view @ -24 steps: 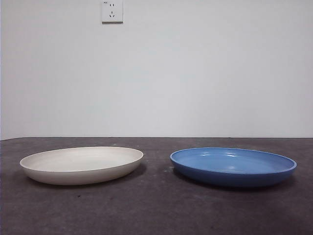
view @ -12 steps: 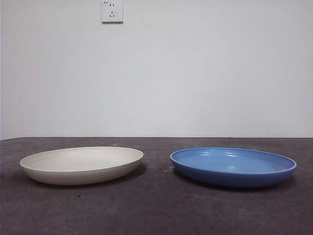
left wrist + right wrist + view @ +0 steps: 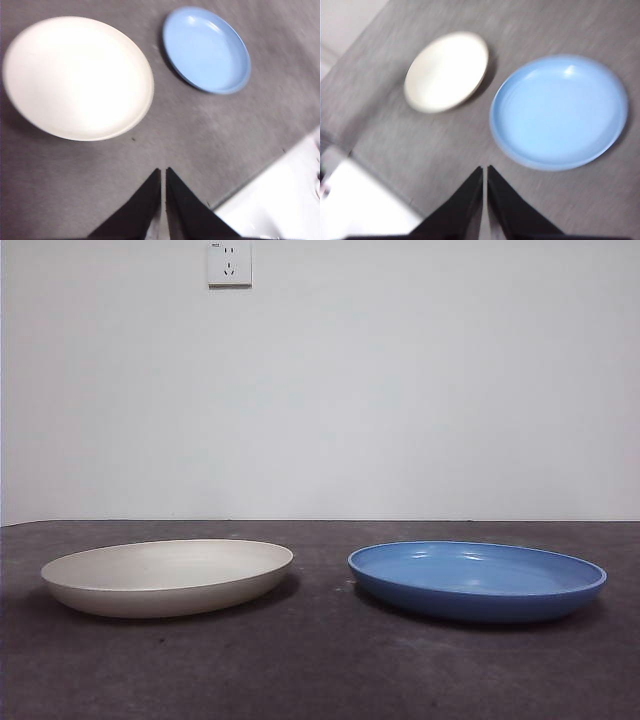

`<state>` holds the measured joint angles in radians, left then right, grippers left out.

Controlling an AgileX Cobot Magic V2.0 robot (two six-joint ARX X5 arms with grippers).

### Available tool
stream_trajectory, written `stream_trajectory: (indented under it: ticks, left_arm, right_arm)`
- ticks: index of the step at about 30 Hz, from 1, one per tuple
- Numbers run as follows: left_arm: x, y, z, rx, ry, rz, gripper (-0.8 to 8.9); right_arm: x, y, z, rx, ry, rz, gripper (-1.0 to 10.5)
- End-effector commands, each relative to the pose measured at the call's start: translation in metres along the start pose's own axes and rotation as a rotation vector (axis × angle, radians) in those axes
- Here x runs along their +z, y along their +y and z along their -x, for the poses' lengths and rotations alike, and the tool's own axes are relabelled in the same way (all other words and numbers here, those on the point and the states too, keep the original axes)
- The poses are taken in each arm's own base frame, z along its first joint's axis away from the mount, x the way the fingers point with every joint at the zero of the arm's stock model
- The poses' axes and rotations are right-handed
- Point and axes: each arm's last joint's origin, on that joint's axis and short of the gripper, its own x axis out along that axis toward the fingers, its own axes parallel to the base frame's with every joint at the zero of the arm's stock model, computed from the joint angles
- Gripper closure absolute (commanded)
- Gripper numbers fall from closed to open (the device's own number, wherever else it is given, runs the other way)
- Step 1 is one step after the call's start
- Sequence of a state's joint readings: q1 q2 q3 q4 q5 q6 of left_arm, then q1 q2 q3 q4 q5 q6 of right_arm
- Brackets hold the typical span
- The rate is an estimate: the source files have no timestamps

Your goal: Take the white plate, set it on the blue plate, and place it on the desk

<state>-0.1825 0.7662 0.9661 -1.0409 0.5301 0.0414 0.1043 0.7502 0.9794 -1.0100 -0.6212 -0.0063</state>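
The white plate lies on the desk at the left, and the blue plate lies at the right, a gap between them. Both are empty. Neither arm shows in the front view. In the left wrist view my left gripper is shut and empty, high above the desk, short of the white plate, with the blue plate beyond. In the right wrist view my right gripper is shut and empty, high above the desk near the blue plate; the white plate lies farther off.
A white wall with a socket stands behind the desk. The desk's edge and a white surface beyond it show in the left wrist view, and likewise in the right wrist view.
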Motion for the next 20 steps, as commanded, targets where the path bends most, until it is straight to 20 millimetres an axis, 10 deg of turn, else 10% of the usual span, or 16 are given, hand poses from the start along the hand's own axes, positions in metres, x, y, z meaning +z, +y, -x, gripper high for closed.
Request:
stream_trajectory:
  ticks: [1,10,16,20]
  left_arm:
    - [0.0036,-0.0071,0.0034,-0.033,0.0,-0.06,7.98]
    - [0.0038,-0.0103,0.002,-0.054,0.006,-0.076,7.68]
    - [0.0049,-0.0101,0.0017,-0.054,-0.002,-0.072,3.94]
    - [0.0081,-0.0101,0.0015,-0.052,-0.029,-0.058,3.78]
  right_arm:
    - [-0.0001,0.0037,-0.003,0.036,0.063,0.051,9.4]
    - [-0.0023,0.0073,-0.0058,0.063,0.099,0.078,9.4]
    - [-0.0021,0.007,-0.0058,0.053,0.098,0.07,5.9]
    - [-0.0019,0.0067,-0.0058,0.041,0.097,0.058,5.5]
